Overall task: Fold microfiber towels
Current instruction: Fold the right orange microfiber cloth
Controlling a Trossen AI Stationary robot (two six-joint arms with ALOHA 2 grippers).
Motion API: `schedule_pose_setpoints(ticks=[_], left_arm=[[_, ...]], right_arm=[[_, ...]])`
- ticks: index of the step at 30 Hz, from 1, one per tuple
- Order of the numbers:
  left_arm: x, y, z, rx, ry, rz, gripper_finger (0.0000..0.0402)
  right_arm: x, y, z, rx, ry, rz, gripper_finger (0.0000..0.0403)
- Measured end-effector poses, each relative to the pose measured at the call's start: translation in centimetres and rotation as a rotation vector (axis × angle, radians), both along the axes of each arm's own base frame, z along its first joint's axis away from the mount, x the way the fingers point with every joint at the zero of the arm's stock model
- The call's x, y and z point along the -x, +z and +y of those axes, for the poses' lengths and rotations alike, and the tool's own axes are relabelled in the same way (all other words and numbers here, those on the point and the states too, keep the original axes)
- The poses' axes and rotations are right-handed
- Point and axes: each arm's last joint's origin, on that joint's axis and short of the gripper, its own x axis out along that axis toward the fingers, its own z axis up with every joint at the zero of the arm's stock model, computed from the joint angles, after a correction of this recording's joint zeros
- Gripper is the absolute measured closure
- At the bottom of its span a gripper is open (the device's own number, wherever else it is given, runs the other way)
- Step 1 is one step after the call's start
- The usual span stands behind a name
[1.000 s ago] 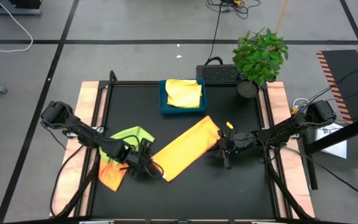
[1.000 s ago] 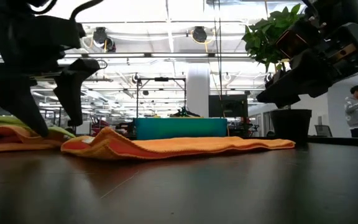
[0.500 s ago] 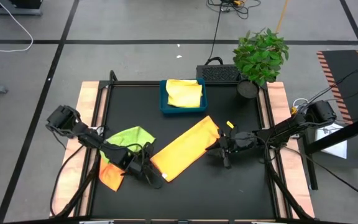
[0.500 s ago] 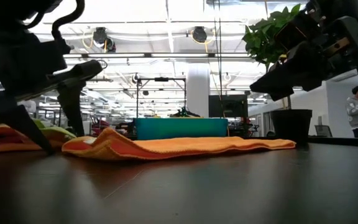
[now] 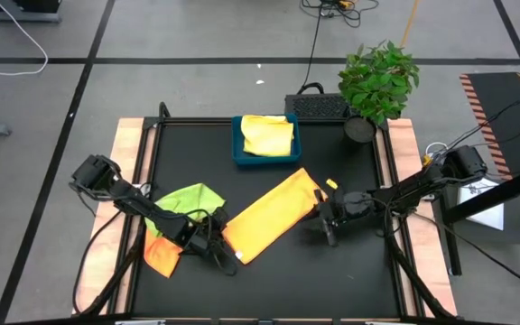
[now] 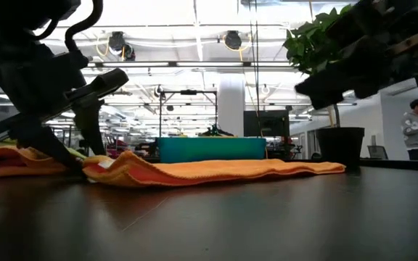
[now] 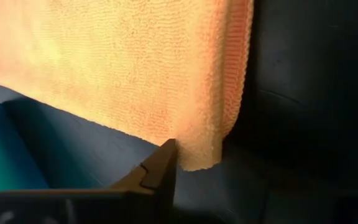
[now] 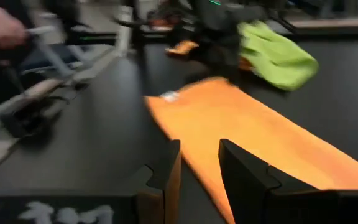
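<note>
- A folded yellow-orange towel point(image 5: 270, 215) is laid out as a long diagonal strip at the middle of the black counter point(image 5: 350, 271).
- A lime green towel point(image 5: 188, 198) and an orange towel point(image 5: 161, 256) are bunched just beside the strip's lower end; another yellow towel point(image 5: 267, 135) is held in the blue tray point(image 5: 238, 151) beyond its upper end.
- The left gripper point(image 5: 217, 254) is set at the strip's lower corner, fingers point(image 7: 157, 171) spread, one tip touching the edge.
- The right gripper point(image 5: 325, 218) is held just off the strip's upper end, fingers point(image 8: 166, 168) parted, nothing held.
</note>
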Motion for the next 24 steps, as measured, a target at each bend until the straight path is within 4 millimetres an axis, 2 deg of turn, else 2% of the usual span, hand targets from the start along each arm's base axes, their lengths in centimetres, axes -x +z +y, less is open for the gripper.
schedule_pose_setpoints(ticks=[4, 9, 13, 17, 24], left_arm=[[-0.1, 0.0, -0.1, 0.012, -0.002, -0.005, 0.0328], [-0.4, 0.1, -0.3, 0.072, 0.022, -0.043, 0.0391], [-0.6, 0.2, -0.3, 0.132, 0.064, -0.061, 0.0387], [-0.7, 0.2, -0.2, 0.187, 0.127, -0.073, 0.0394], [-1.0, 0.3, 0.2, 0.275, 0.222, -0.095, 0.0391]], right_arm=[[-1.4, 0.0, 1.5, 0.071, 0.068, -0.014, 0.0296], [-4.9, -0.2, 3.1, 0.112, 0.098, 0.014, 0.0284], [-7.7, -1.0, 3.9, 0.133, 0.101, 0.064, 0.026], [-10.0, -2.2, 5.2, 0.142, 0.154, 0.082, 0.0218], [-13.0, -3.3, 8.3, 0.149, 0.229, 0.068, 0.0166]])
